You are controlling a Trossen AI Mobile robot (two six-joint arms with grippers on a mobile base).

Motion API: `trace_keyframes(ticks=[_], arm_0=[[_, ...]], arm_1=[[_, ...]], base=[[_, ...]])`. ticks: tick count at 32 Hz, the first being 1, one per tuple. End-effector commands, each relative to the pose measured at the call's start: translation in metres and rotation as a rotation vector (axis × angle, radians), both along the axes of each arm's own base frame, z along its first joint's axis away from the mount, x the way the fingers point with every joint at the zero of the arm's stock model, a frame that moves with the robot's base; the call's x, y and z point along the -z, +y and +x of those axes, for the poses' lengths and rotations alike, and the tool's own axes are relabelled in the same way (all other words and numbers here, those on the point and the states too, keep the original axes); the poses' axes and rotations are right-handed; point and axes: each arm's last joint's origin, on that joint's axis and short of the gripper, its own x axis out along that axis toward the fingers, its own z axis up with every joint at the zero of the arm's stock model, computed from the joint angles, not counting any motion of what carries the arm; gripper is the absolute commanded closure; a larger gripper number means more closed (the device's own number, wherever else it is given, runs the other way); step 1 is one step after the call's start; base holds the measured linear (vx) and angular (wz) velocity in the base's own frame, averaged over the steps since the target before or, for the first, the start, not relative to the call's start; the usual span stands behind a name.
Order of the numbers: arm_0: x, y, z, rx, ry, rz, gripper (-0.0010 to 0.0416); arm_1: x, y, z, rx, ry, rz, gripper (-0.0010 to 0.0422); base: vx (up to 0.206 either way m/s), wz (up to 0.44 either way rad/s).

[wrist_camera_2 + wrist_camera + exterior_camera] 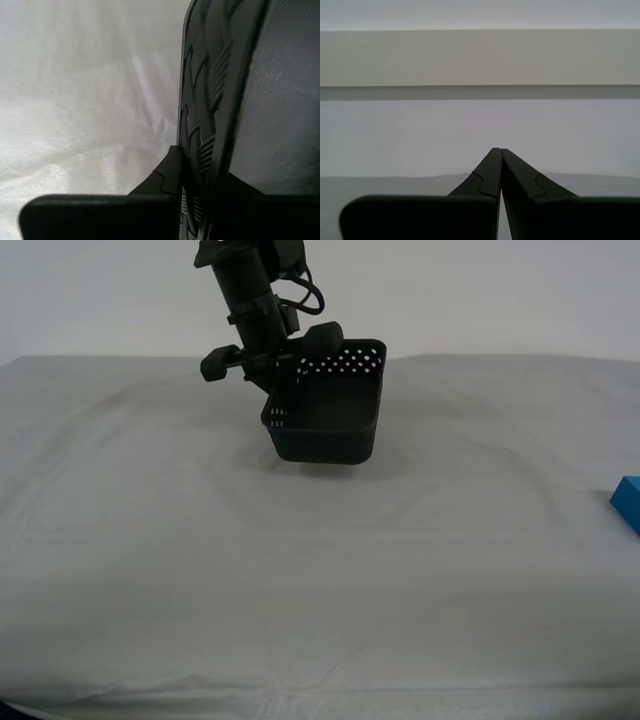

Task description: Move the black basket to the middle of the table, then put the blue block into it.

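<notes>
Up close, woven-ribbed black basket (210, 115) wall above wrinkled grey table (75, 100)

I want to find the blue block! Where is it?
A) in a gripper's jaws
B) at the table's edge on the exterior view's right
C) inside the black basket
B: the blue block lies on the table at the exterior view's right edge, far from the black basket, which my second gripper holds tilted.

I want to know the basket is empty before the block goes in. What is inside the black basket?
Nothing shows inside the black basket: only its bare floor and pierced walls. My second gripper covers one corner. The blue block lies on the table.
</notes>
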Motion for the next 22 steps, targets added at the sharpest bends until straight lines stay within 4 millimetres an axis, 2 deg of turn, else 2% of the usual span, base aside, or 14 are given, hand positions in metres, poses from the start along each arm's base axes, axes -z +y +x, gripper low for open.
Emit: trace_keyframes(ticks=[1,3,5,6,7,11,13,14,15,18,22], arm_0=[[0.0,0.0,0.0,0.0,-0.002,0.0,0.0405],[0.0,0.0,0.0,0.0,-0.002,0.0,0.0405],[0.0,0.0,0.0,0.0,-0.002,0.0,0.0405],[0.0,0.0,0.0,-0.001,0.003,0.0,0.0405],[0.001,0.0,0.0,0.0,0.008,0.0,0.0406],[0.002,0.0,0.0,0.0,0.018,0.0,0.0405],[0.002,0.0,0.0,0.0,0.026,-0.001,0.0406],[0.002,0.0,0.0,0.0,0.027,-0.002,0.0406],[0.005,0.0,0.0,0.0,0.055,-0.006,0.0405],[0.016,0.0,-0.001,0.008,0.17,-0.007,0.0404],[0.022,-0.001,-0.002,0.01,0.252,-0.008,0.0382]], arm_1=[[-0.001,-0.001,0.0,0.003,-0.003,-0.005,0.0402],[-0.001,-0.001,0.0,0.003,-0.003,-0.004,0.038],[-0.001,-0.001,0.0,-0.002,0.0,-0.005,0.0325],[-0.001,-0.001,0.0,-0.009,0.002,-0.007,0.0279],[-0.001,-0.001,0.001,-0.008,-0.003,-0.009,0.0251],[-0.006,-0.002,0.003,-0.009,-0.017,-0.017,0.0202],[-0.021,-0.005,0.01,-0.009,-0.054,-0.039,0.0164],[-0.028,-0.005,0.013,-0.006,-0.082,-0.044,0.016],[-0.043,-0.007,0.021,-0.001,-0.158,-0.028,0.0163],[-0.078,-0.007,0.035,0.019,-0.32,0.019,0.0189],[-0.108,-0.007,0.043,0.066,-0.46,0.078,0.0219]], base=[[0.0,0.0],[0.0,0.0],[0.0,0.0],[0.0,0.0],[0.0,0.0],[0.0,0.0],[0.0,0.0],[0.0,0.0],[0.0,0.0],[0.0,0.0],[0.0,0.0]])
